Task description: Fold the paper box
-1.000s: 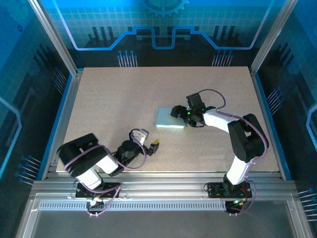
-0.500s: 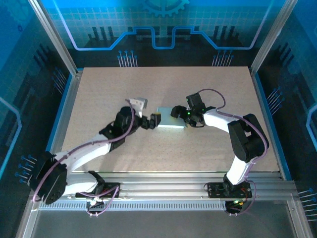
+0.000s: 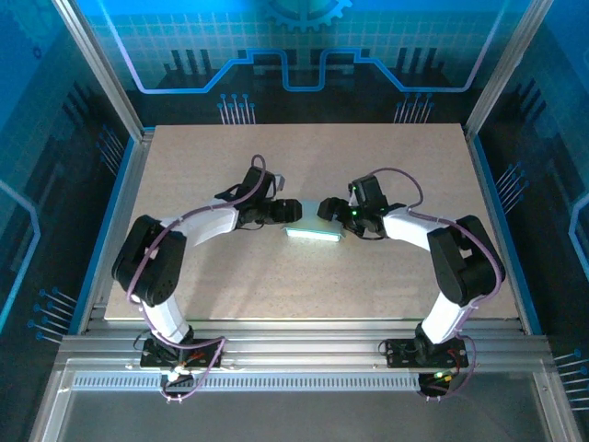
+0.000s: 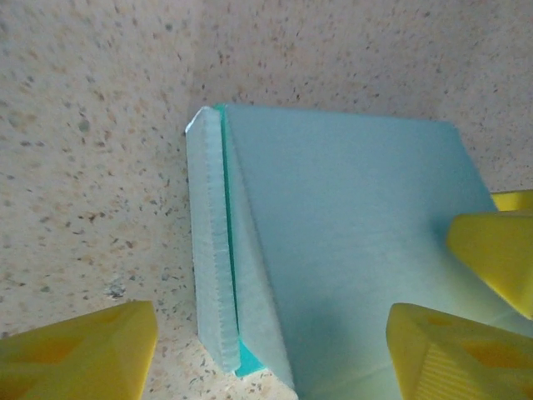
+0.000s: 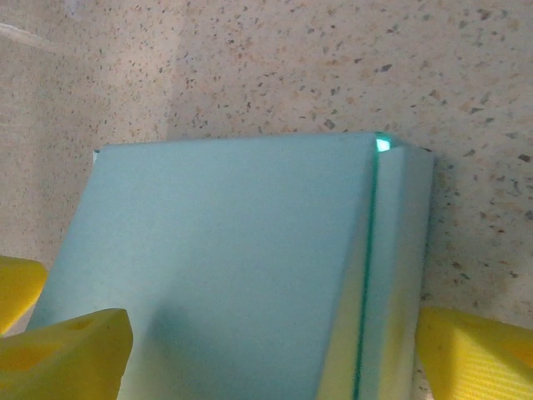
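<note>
The paper box is a flat pale mint-blue pack lying mid-table, with a folded strip along one long edge. My left gripper is at its left end and my right gripper at its right end, both low over it. In the left wrist view the box runs between my yellow fingers; the left gripper is open, one finger above the table apart from the strip. In the right wrist view the box lies between the fingertips of my open right gripper.
The speckled beige table spreads to all sides of the box. Aluminium rails run along the near edge, and blue enclosure walls stand around the table.
My left arm has swung from the near left of the table up to the box's left end, and its jaws have narrowed. The right gripper has stayed at the box's right end.
</note>
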You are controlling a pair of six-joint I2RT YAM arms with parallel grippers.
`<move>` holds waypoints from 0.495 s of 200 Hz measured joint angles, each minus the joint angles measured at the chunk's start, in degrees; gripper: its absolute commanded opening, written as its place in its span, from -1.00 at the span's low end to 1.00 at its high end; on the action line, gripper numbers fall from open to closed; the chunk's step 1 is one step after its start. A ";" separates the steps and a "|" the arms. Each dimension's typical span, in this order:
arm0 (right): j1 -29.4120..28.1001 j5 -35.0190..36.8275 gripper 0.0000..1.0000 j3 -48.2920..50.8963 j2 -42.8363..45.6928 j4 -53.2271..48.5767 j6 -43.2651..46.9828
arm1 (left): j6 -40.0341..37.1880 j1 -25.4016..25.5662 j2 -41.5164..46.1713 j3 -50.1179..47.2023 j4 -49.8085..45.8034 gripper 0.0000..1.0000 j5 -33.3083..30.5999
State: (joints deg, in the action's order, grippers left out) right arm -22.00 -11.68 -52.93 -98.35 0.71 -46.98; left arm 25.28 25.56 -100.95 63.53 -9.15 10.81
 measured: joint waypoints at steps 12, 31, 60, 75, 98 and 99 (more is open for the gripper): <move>0.50 -0.63 0.78 0.59 0.02 0.48 -0.17 | 0.17 -0.11 -1.27 0.55 -0.11 0.27 0.79; 0.96 -0.94 0.78 1.40 0.28 0.87 -0.28 | 0.28 -0.31 -2.27 0.72 -0.02 0.12 1.66; 1.07 -1.01 0.75 2.73 1.66 1.29 -0.37 | 0.70 -0.33 -3.13 0.35 0.81 0.02 2.43; 1.07 -1.03 0.67 3.23 1.97 1.27 -0.13 | 1.29 -0.33 -3.52 -0.24 1.42 -0.08 2.67; 1.07 -0.98 0.48 3.80 1.90 1.27 0.09 | 1.68 -0.35 -4.13 -0.72 2.14 -0.19 3.02; 1.07 -0.98 0.47 3.82 1.88 1.27 0.11 | 1.70 -0.35 -4.13 -0.74 2.14 -0.21 3.02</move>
State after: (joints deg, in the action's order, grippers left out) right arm -20.93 -12.67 -49.10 -96.47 1.98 -46.87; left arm 26.98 25.21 -105.08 62.78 -7.01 13.82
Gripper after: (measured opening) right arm 0.789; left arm 0.424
